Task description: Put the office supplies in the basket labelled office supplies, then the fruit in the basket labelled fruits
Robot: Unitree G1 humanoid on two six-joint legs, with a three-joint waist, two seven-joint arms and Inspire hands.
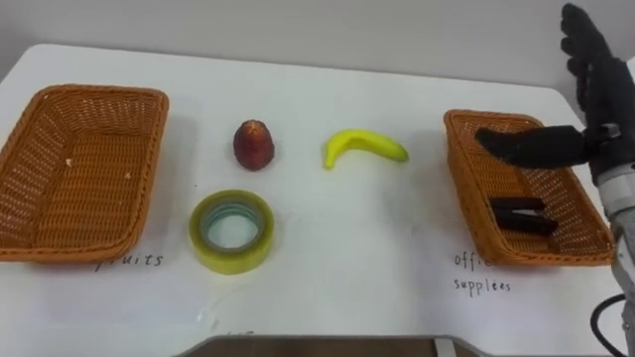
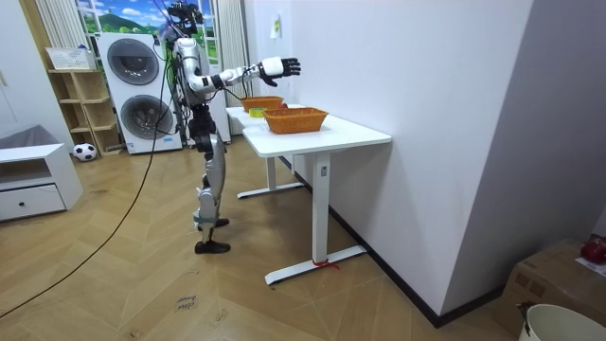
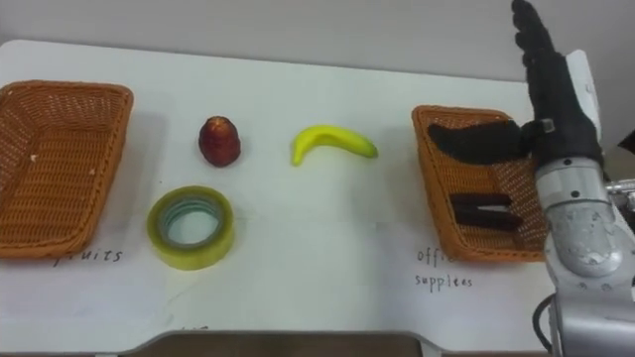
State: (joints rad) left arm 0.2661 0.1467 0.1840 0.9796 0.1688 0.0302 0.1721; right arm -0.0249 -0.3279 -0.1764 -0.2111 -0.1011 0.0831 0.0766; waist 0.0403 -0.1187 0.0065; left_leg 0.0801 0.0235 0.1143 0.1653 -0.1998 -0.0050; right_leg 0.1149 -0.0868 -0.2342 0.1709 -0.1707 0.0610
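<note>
Plainly, nothing loose on the white table point(image 1: 327, 297) is in a grasp right now. The robot's right hand point(image 3: 558, 104) hangs in the air with its fingers straight and the thumb stuck out sideways, holding nothing. It sits far to the right of the tape roll point(image 1: 230, 260), above the right basket point(image 1: 466, 178), where a black item point(image 1: 523, 214) already lies. The tape roll itself lies flat near the table's front edge. Just behind it stands the red fruit point(image 1: 254, 145), and behind and to its right lies the banana point(image 1: 363, 147). Well off to its left is the left basket point(image 1: 79, 178) (no fruit in it yet, as far as I can see).

I'd judge the tape to be the obvious next office piece. It looks light, stiff and smooth on its outer wall, so a pinch across the ring, thumb in the hole and fingers outside, should hold better than spanning the whole width. The banana looks light and a little soft, best taken round the middle of its curve. The red fruit is small and rounded, apt to roll, and wants a gentle grip from above.
</note>
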